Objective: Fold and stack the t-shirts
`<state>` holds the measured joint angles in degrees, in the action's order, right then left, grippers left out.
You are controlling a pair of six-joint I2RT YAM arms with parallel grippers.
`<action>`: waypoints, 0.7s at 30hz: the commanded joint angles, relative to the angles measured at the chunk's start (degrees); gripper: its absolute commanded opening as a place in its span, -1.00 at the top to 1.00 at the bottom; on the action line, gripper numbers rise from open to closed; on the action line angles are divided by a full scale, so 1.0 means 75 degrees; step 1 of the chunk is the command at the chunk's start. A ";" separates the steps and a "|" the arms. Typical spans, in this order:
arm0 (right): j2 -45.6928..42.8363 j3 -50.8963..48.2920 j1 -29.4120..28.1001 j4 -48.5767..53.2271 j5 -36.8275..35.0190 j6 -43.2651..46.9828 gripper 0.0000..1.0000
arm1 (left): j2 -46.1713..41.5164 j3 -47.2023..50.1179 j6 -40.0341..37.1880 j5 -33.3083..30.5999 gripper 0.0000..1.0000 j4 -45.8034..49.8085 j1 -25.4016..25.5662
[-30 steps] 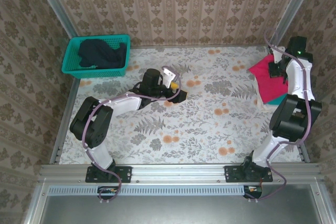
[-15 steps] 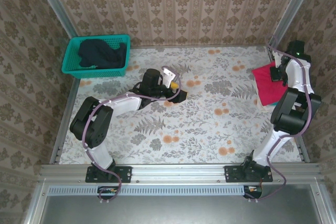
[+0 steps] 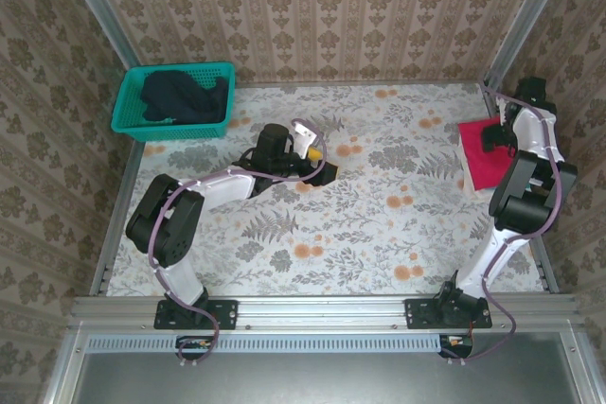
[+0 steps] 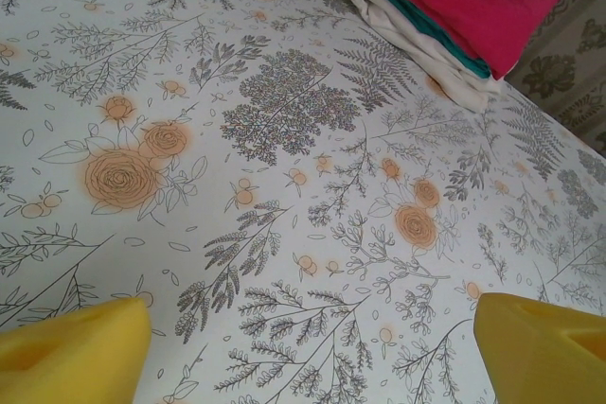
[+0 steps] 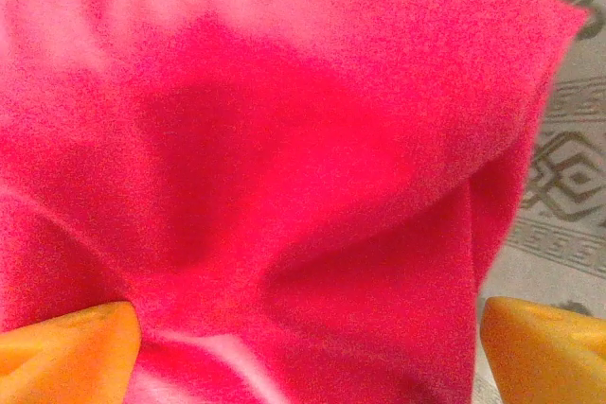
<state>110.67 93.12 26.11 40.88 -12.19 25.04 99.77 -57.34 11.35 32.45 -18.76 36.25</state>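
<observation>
"What do the two arms look like?"

"The left arm [image 3: 213, 186] and the right arm [image 3: 524, 198] match: slim white links between bulky black joints."

"Any wiring?"

"A thin purplish cable [image 3: 303, 122] trails along each arm and runs down to a flat black base plate [image 3: 225, 310]."

"And the fingertips?"

"They are soft-looking wedges, yellow on the left fingertips [image 4: 71, 352] and more orange on the right fingertips [image 5: 62, 352]."
</observation>
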 commanded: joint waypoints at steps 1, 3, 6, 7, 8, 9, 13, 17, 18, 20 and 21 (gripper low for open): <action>-0.0772 -0.0343 -0.0318 -0.0397 -0.0386 -0.0299 -0.89 | 0.0022 -0.0087 0.0142 0.0203 -0.80 -0.0170 -0.0064; -0.0939 -0.0513 -0.0525 -0.0664 -0.0741 -0.0354 -0.88 | 0.0067 -0.0103 0.0179 0.0233 -0.80 -0.0216 -0.0064; -0.0992 -0.0660 -0.0950 -0.0989 -0.1571 -0.0412 -0.89 | 0.0149 -0.0168 0.0220 0.0290 -0.81 -0.0243 -0.0064; -0.1002 -0.0704 -0.1088 -0.1070 -0.1726 -0.0475 -0.88 | 0.0162 -0.0175 0.0242 0.0305 -0.81 -0.0251 -0.0065; -0.1021 -0.0758 -0.1177 -0.1112 -0.1606 -0.0631 -0.87 | 0.0174 -0.0182 0.0249 0.0314 -0.81 -0.0269 -0.0064; -0.1041 -0.0806 -0.1196 -0.1132 -0.1330 -0.0797 -0.84 | 0.0164 -0.0176 0.0255 0.0315 -0.81 -0.0264 -0.0065; -0.0848 -0.0862 -0.0959 -0.1006 -0.0417 -0.1713 -0.82 | 0.0105 -0.0149 0.0248 0.0291 -0.81 -0.0263 -0.0075; -0.0433 -0.0839 -0.0501 -0.0697 0.0414 -0.2370 -0.80 | 0.0058 -0.0027 0.0255 0.0256 -0.81 -0.0259 -0.0103; -0.0258 -0.0785 -0.0341 -0.0601 0.0749 -0.2533 -0.80 | 0.0063 -0.0018 0.0264 0.0261 -0.81 -0.0263 -0.0110; 0.0045 -0.0760 -0.0096 -0.0489 0.1172 -0.2776 -0.80 | 0.0070 0.0010 0.0273 0.0256 -0.81 -0.0290 -0.0119; 0.0144 -0.0755 -0.0013 -0.0460 0.1397 -0.2826 -0.80 | 0.0069 0.0015 0.0290 0.0257 -0.81 -0.0282 -0.0122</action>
<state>108.40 87.26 24.27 33.78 -8.95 8.82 100.29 -57.39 12.47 33.26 -19.79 35.79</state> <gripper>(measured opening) 0.900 0.906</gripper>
